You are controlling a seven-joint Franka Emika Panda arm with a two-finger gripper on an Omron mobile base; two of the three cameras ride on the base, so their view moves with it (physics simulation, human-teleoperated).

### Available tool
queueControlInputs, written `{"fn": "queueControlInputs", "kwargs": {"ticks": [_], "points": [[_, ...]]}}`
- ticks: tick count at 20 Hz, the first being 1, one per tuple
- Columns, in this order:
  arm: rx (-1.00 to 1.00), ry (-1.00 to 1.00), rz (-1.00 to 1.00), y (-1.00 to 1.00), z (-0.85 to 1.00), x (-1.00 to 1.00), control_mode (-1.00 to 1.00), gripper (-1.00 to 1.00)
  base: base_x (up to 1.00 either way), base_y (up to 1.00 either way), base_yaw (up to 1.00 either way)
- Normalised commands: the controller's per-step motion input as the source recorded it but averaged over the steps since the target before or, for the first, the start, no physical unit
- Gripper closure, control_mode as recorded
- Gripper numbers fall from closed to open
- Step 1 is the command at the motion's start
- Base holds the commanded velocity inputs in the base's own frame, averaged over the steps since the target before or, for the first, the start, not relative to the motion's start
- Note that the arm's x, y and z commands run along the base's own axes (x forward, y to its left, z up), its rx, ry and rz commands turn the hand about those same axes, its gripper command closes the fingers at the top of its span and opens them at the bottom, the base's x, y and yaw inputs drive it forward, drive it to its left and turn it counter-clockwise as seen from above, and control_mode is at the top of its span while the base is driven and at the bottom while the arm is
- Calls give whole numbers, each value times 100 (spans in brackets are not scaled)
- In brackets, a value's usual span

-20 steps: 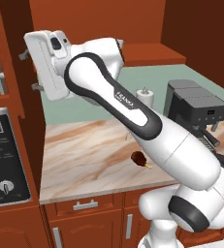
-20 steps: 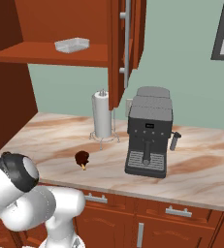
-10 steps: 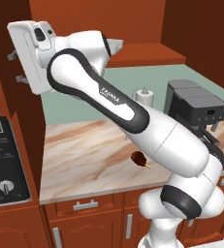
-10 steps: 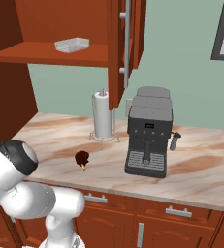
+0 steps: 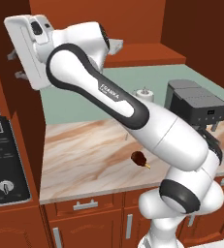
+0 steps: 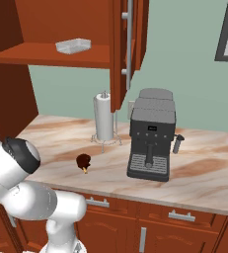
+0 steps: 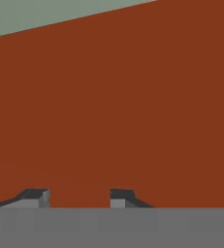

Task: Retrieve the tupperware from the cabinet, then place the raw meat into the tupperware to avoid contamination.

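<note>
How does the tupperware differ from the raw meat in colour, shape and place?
Colour: the tupperware is pale white, the raw meat dark reddish-brown with a tan bone end.
Shape: the tupperware is a shallow rectangular tray, the raw meat a rounded drumstick-shaped lump.
Place: the tupperware lies on the open cabinet shelf, the raw meat below on the marble counter.
Both are small and lie free.

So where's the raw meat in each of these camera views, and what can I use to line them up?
Left base view: the raw meat lies on the counter right of centre, beside the arm.
Right base view: it lies left of centre, in front of the paper-towel roll.
Hand view: red-brown wood, no meat.
Shared landmark: the coffee machine, right of the meat in both.
</note>
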Motion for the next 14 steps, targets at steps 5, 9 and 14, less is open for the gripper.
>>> {"fn": "queueControlInputs", "kwargs": {"ticks": [5,9,14], "points": [[-4,0,0,14,-11,-8,-100,-100,0,0,0],[-5,0,0,2,-16,-19,-100,-100,0,0,0],[-6,0,0,0,-22,-24,-100,-100,0,0,0]]}}
